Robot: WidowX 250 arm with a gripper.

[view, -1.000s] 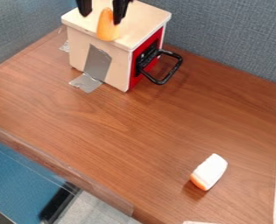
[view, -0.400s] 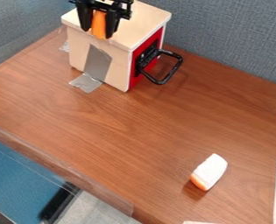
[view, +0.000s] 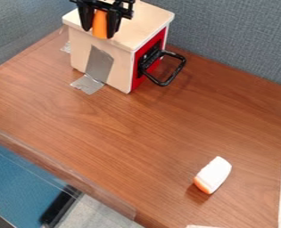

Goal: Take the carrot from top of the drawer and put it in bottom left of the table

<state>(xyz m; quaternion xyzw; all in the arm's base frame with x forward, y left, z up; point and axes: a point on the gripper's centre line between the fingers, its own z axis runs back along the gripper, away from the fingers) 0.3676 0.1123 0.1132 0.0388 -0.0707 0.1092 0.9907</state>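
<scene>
I've got the tool (view: 99, 33) closed on the carrot (view: 100, 24) at the top of the drawer box (view: 145, 20); can't tell if lifted. White-orange block (view: 214, 173) on worktop (view: 130, 129), well apart from drawer box.

From where I stand, the table (view: 136, 133) looks like smooth reddish wood with a satin sheen. At eleven o'clock, the drawer box (view: 83, 49) is pale, smooth wood with a glossy red front (view: 138, 81); wrinkled, metallic-looking tape (view: 99, 64) clings to its side. Its handle (view: 181, 67), between twelve and one, has a shiny black finish. Up at eleven, the carrot (view: 99, 26) looks like smooth plastic, the gripper (view: 100, 24) like hard, dark plastic. The wall panel (view: 232, 40) at one o'clock wears rough, matt woven cloth.
</scene>
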